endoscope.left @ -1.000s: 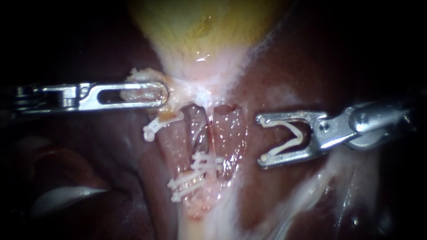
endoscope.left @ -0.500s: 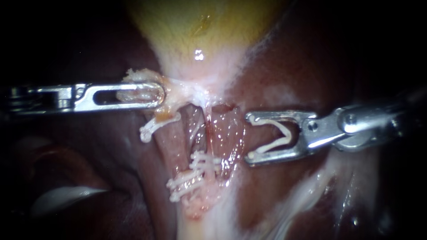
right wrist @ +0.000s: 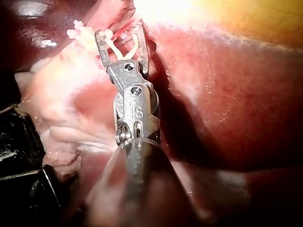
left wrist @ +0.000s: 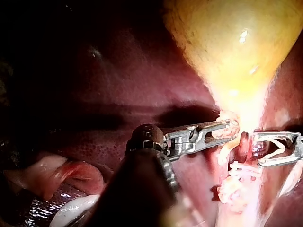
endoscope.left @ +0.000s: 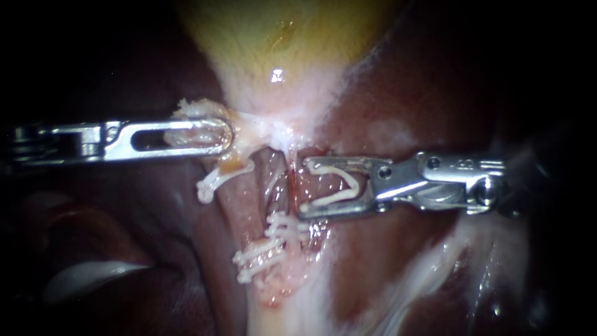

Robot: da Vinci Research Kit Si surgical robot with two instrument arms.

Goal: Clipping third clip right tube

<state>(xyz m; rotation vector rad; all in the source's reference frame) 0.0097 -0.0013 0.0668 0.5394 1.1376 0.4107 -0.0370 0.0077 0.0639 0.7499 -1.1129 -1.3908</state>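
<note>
The jaws of the right instrument (endoscope.left: 303, 186) stand wide apart and carry an open clip (endoscope.left: 336, 198), white and V-shaped, with one leg along each jaw and its bend deep in the gap; so the jaws hold the clip from two sides, and the clip itself is not closed. In the endoscope view this instrument comes in from the right edge and its tips are at the centre of the frame. The right tube (endoscope.left: 318, 182), pink and shiny, runs from top to bottom just left of the jaw tips, not yet between the two legs of the clip; whether the legs touch the tube, I cannot tell.

The jaws of the left instrument (endoscope.left: 224, 134) lie together on pale tissue (endoscope.left: 199, 107) in the centre left of the frame, just under the yellow gallbladder (endoscope.left: 280, 37); a part of this tissue shows through the long slot in the jaw.

The left tube (endoscope.left: 239, 199) is just left of the right tube; a single clip (endoscope.left: 217, 177) crosses its upper end, below the left jaws. More white clips (endoscope.left: 283, 231) lie across both tubes in the lower centre, just under the lower right jaw; how many they are, I cannot tell. The dark red liver (endoscope.left: 435, 93) fills the frame around.

In the left wrist view the left instrument (left wrist: 229, 128) holds the tissue at the narrow end of the gallbladder (left wrist: 236, 42); the right instrument (left wrist: 255, 149) faces it, tips near. In the right wrist view the right instrument (right wrist: 120, 30) shows the open clip (right wrist: 124, 54) between the spread jaws.
</note>
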